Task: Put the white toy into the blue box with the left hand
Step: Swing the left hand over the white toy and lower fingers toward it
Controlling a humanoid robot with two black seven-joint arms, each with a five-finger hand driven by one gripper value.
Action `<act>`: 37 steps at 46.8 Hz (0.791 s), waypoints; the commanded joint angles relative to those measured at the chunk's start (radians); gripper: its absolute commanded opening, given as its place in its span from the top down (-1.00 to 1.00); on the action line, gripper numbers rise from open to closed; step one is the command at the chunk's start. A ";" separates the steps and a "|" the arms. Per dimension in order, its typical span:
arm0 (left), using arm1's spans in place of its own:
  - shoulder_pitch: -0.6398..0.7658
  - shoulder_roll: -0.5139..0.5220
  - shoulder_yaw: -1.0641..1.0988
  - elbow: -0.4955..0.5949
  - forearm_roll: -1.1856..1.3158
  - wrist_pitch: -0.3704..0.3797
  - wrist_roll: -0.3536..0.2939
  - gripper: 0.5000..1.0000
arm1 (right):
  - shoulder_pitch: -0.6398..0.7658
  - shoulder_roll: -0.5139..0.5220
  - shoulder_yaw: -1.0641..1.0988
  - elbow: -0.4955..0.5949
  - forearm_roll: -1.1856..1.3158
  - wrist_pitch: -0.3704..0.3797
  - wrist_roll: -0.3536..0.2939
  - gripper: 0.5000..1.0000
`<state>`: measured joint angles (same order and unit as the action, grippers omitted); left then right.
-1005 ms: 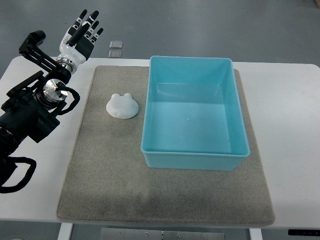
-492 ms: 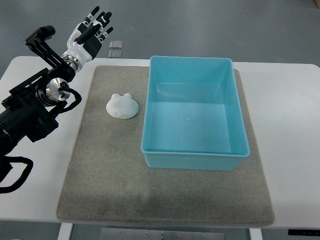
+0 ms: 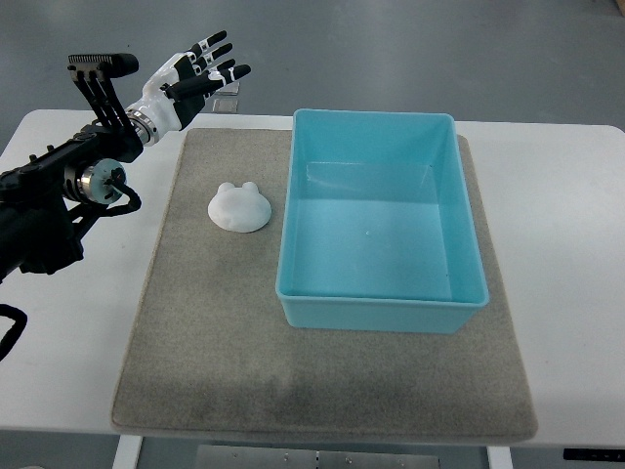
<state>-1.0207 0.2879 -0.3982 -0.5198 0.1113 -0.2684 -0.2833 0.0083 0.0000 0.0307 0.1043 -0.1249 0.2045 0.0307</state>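
Observation:
A white toy (image 3: 239, 206) with two small ears lies on the grey mat (image 3: 215, 332), just left of the blue box (image 3: 376, 305). The blue box is open and empty, standing on the mat's right half. My left hand (image 3: 195, 72) is open with fingers spread, held above the far left corner of the mat, well behind and to the left of the toy. It holds nothing. Its black arm (image 3: 59, 195) comes in from the left edge.
The mat lies on a white table (image 3: 566, 244). Two small square tiles (image 3: 227, 98) lie just beyond the table's far edge near my left hand's fingertips. The grey floor shows beyond the table.
My left hand has swung right and turned, its fingers now pointing right over the mat's far left corner. The toy and box have not moved.

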 commanded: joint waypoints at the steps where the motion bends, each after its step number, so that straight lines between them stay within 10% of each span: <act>1: -0.024 0.033 0.065 -0.034 0.001 0.000 -0.001 -0.97 | -0.001 0.000 0.000 0.000 -0.001 0.000 0.000 -0.74; 25: -0.142 0.221 0.268 -0.219 0.476 -0.023 0.000 -0.97 | -0.001 0.000 0.000 0.000 0.001 0.000 0.000 -0.74; 37: -0.174 0.283 0.272 -0.315 0.602 -0.166 0.001 -0.97 | -0.001 0.000 0.000 0.000 -0.001 0.001 0.000 -0.74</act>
<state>-1.1880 0.5661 -0.1305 -0.8147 0.6968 -0.4123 -0.2838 0.0078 0.0000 0.0307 0.1043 -0.1254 0.2049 0.0307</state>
